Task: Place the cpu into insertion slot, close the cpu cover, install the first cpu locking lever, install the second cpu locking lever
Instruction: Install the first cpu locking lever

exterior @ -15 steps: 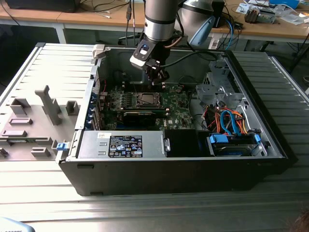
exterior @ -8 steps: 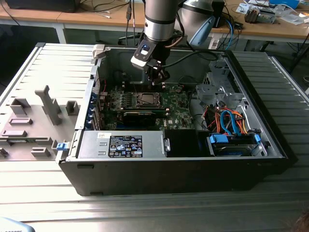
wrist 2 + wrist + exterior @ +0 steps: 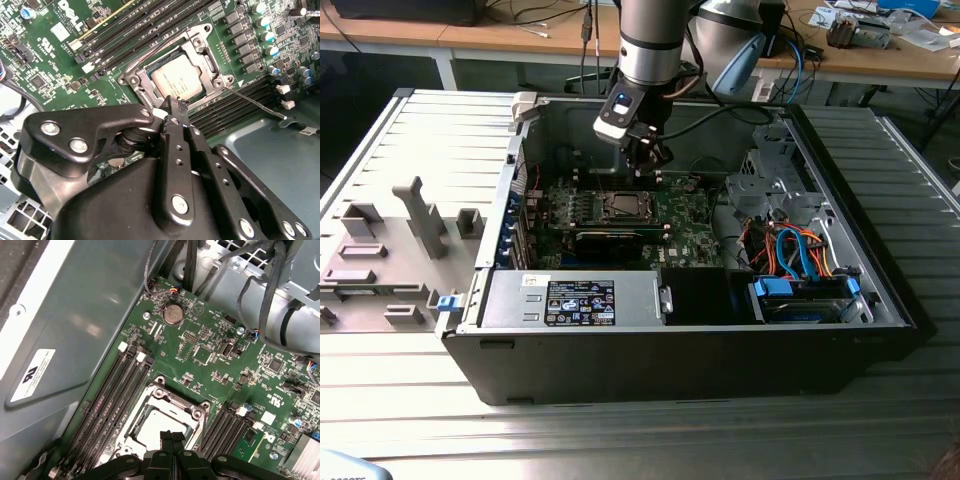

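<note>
The cpu (image 3: 177, 82) lies flat in the insertion slot (image 3: 623, 205) on the green motherboard, its dull silver top showing through the cut-out of the cpu cover (image 3: 201, 49), which lies down over it. In the first wrist view the cpu (image 3: 159, 422) and the cover (image 3: 172, 400) sit just past the fingertips. My gripper (image 3: 173, 105) is shut with nothing between its fingers, and its tips hover over the cover. In the exterior view the gripper (image 3: 648, 165) hangs just above the socket. One thin locking lever (image 3: 252, 103) sticks out slantwise across the memory slots.
Black memory slots (image 3: 125, 35) flank the socket. A long black expansion card (image 3: 610, 238) lies just in front of it, with the power supply (image 3: 575, 298) nearer. Orange and blue cables (image 3: 795, 255) fill the case's right side. A grey fixture tray (image 3: 390, 250) sits outside the case.
</note>
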`<control>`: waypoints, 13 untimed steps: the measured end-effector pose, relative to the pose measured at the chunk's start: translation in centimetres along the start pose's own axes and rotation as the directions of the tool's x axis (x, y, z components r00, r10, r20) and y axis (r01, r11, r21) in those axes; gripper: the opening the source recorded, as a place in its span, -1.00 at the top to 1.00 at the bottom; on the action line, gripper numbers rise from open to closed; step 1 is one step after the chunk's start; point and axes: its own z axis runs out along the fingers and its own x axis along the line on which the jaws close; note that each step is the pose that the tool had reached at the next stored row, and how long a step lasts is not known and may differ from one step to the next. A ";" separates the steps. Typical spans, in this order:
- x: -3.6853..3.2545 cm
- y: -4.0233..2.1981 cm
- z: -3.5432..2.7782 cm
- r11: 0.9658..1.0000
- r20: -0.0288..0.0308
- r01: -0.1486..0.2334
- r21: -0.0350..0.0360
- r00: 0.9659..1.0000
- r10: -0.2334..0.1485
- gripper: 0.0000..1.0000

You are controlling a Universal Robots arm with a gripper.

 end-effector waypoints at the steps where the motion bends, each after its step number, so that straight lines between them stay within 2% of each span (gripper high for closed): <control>1: 0.00 0.00 0.00 1.000 0.000 0.003 0.000 1.000 -0.003 0.79; 13: 0.00 0.00 0.00 0.999 0.002 0.054 0.000 0.999 -0.054 0.79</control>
